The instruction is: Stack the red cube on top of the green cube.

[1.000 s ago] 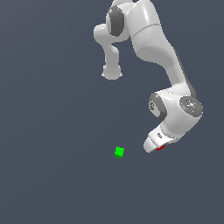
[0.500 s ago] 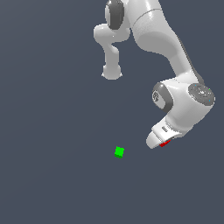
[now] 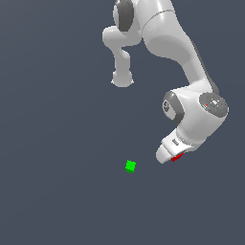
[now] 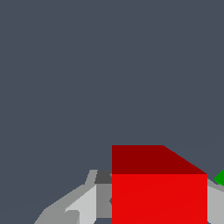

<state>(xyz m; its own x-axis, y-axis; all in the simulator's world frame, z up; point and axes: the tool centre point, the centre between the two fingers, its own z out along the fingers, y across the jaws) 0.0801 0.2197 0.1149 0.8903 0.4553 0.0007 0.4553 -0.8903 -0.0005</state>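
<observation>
Clearly the gripper (image 3: 173, 155) has its fingers (image 4: 89, 203) closed against the red cube (image 4: 159, 197), holding it well apart from the green cube (image 3: 130, 166).

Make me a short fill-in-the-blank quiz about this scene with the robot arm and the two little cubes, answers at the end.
1. The small bright red cube sits between the fingers of the white robot ____.
2. The small bright green cube rests alone on the dark grey ____.
3. In the exterior view, the green cube lies to the ____ of the hand.
4. The red cube is ____ yet stacked on the green cube.

Missing words: hand; floor; left; not
</observation>
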